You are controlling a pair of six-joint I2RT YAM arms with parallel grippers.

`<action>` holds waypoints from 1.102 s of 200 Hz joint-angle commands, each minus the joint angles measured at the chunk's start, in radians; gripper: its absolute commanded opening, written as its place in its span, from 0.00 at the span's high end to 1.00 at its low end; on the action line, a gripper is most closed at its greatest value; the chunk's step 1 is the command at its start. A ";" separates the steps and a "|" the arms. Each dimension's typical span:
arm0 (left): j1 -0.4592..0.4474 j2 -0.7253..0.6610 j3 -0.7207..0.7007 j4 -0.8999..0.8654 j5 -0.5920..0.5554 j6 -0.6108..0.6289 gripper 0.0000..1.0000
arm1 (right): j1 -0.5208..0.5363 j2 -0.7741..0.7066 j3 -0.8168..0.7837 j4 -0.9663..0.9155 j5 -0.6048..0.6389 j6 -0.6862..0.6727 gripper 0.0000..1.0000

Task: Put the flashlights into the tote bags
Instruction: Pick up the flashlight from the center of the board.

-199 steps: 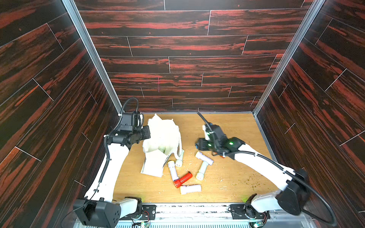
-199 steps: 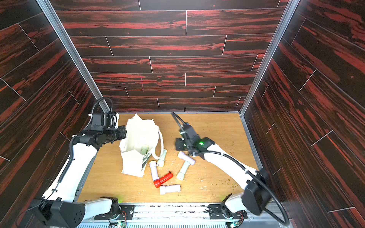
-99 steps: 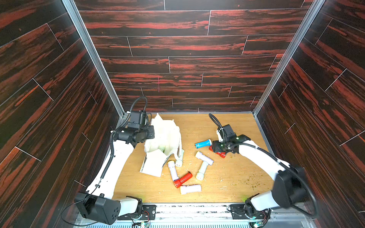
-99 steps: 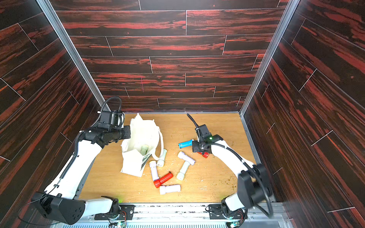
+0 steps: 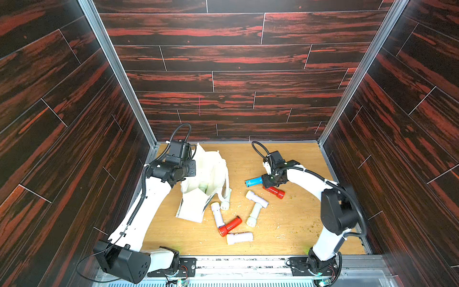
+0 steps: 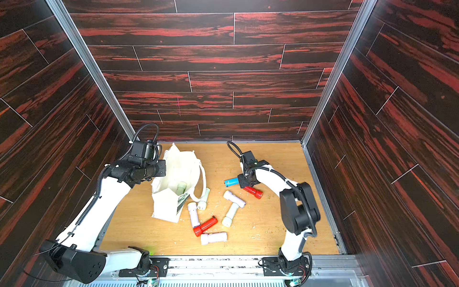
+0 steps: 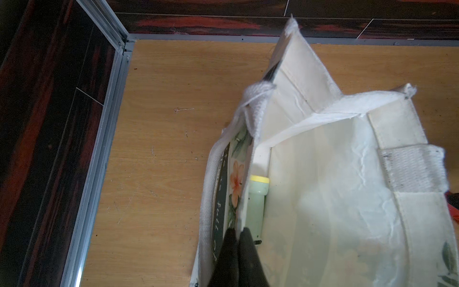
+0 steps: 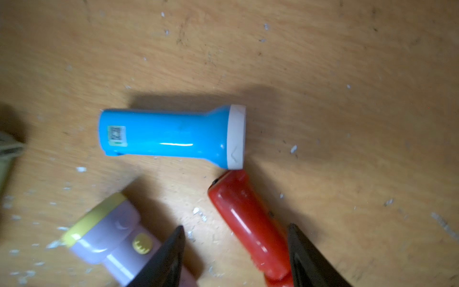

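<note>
**Step in hand: pick up a red flashlight.**

- The right gripper [image 8: 236, 226] has its jaws parted astride the red flashlight [image 8: 244, 216], which lies flat on the table. One finger is close against its side and the other stands off with a gap, so it is not yet gripped.
- The blue flashlight [image 8: 169, 134] lies just beyond the fingertips, its white head touching the red one's tail.
- The lilac flashlight [image 8: 109, 233] lies just outside the finger that stands off.
- The left gripper [image 7: 238, 236] is clenched on the tote bag [image 7: 310, 82] rim and holds the mouth open. A pale green flashlight [image 7: 257, 198] lies inside, just past those fingertips.

**Advice**

- Centre the jaws on the red barrel before closing, because an off-centre squeeze would likely roll the smooth cylinder.
- Lift straight up so the blue and lilac neighbours are not dragged along.
- Carry the flashlight to the held-open mouth and let go low inside.

**Surface:** a worn wooden tabletop [image 8: 347, 62], scratched and scattered with white flecks.

**Room:** dark red wood-pattern wall panels [image 5: 223, 62] on three sides, with aluminium corner posts [image 5: 116, 74].

A second red flashlight [image 5: 229, 226] and several pale ones lie loose, nearer the arm bases than either gripper.
</note>
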 commanded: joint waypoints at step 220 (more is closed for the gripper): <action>-0.007 -0.004 0.006 -0.042 -0.002 0.007 1.00 | -0.009 0.222 0.092 -0.062 0.049 -0.211 0.58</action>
